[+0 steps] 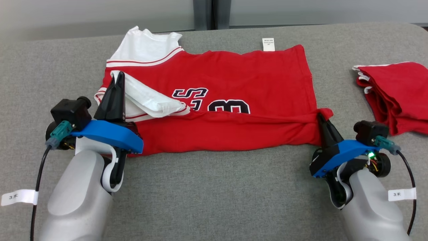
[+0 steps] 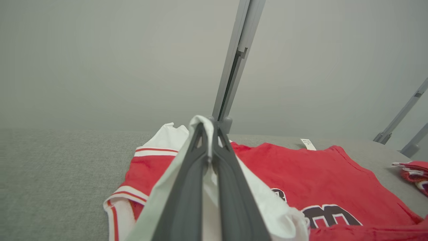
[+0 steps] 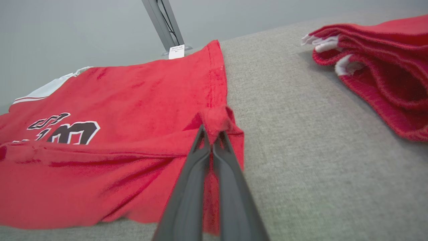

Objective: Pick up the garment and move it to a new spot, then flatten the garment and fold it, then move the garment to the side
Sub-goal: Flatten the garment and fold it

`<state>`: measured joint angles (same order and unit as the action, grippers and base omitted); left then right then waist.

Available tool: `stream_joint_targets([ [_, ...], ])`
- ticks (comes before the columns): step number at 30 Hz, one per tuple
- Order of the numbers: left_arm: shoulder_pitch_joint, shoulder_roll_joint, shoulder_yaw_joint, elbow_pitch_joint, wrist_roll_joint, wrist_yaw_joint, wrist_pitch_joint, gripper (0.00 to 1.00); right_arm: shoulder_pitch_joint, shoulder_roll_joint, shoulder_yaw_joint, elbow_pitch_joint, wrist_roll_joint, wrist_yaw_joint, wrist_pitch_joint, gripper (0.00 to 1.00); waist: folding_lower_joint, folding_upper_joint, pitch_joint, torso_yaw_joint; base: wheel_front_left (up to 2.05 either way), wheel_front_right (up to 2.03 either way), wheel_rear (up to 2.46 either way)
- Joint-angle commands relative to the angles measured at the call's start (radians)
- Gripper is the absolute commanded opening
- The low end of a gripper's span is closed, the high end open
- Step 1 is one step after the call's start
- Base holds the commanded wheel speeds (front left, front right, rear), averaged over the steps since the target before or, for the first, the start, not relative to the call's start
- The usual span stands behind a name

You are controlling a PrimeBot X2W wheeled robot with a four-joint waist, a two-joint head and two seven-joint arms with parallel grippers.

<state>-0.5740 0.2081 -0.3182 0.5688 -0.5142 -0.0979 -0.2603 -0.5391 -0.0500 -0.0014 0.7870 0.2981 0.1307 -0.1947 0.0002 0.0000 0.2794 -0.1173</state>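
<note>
Left gripper (image 1: 119,75): the two dark fingers are pressed together on a fold of the white sleeve (image 1: 147,98), with cloth pinched between them up to the tips. The left wrist view confirms this, showing white fabric draped over and between the closed fingers (image 2: 187,187). The pinch point sits above the left end of the garment (image 1: 234,80), a little in from its near-left corner.

Right gripper (image 1: 321,116): the fingers are closed on the near-right hem corner (image 1: 327,112), which is bunched into a small red nub at the tips. The right wrist view shows the same (image 3: 211,135).

The garment is a red jersey with white, red-striped sleeves. It lies spread lengthwise across the grey cloth surface (image 1: 214,187), sleeves to the left and hem to the right. Between the two grippers its near edge is turned over towards the far side. This forms a red band (image 1: 227,132) whose upper edge covers the lower part of the black lettering (image 1: 229,105). The far sleeve (image 1: 147,47) lies flat at the far left. A white label (image 1: 268,44) projects from the far edge.

A second red garment (image 1: 398,93), folded, lies on the surface to the right, apart from the jersey.
</note>
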Motion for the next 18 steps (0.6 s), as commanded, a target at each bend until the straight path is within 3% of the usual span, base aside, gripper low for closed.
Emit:
stream_joint_targets([
  [1,-0.022,0.0,0.006,0.005,0.009,-0.002,-0.005,0.0,-0.023,-0.001,0.004,0.011,-0.003,0.0,-0.008,0.05,-0.0002,0.0,0.006,0.004,0.0,0.0,0.0],
  [5,-0.036,-0.008,0.025,0.026,0.027,-0.003,-0.005,0.0,-0.087,-0.002,0.032,0.072,-0.022,0.0,-0.023,0.5,-0.0002,0.0,0.017,0.005,0.0,0.0,0.0],
  [6,-0.038,-0.008,0.029,0.03,0.032,-0.003,-0.006,0.0,-0.1,-0.002,0.036,0.085,-0.027,0.0,-0.029,1.0,-0.0002,0.0,0.018,0.006,0.0,0.0,0.0],
  [9,-0.042,-0.015,0.04,0.038,0.042,-0.005,-0.006,0.0,-0.13,-0.001,0.043,0.118,-0.038,0.0,-0.04,1.0,-0.0002,0.0,0.016,0.009,0.0,0.0,0.0],
  [10,-0.042,-0.017,0.046,0.036,0.047,-0.005,-0.006,0.37,-0.138,-0.001,0.042,0.123,-0.046,0.0,-0.046,1.0,-0.0002,0.0,0.015,0.011,0.0,0.0,0.0],
  [11,-0.038,-0.019,0.053,0.034,0.051,-0.004,-0.006,0.84,-0.143,-0.002,0.04,0.126,-0.053,0.0,-0.05,1.0,-0.0002,0.0,0.013,0.012,0.0,0.0,0.0],
  [12,-0.032,-0.022,0.061,0.032,0.053,0.001,-0.006,1.0,-0.144,-0.001,0.039,0.124,-0.054,0.0,-0.055,1.0,-0.0002,0.0,0.009,0.014,0.0,0.0,0.0],
  [18,0.039,-0.014,0.076,0.035,0.057,0.001,-0.006,1.0,-0.081,-0.001,0.012,0.052,-0.104,0.0,-0.07,1.0,-0.0002,0.0,-0.027,0.02,0.0,0.0,0.0],
])
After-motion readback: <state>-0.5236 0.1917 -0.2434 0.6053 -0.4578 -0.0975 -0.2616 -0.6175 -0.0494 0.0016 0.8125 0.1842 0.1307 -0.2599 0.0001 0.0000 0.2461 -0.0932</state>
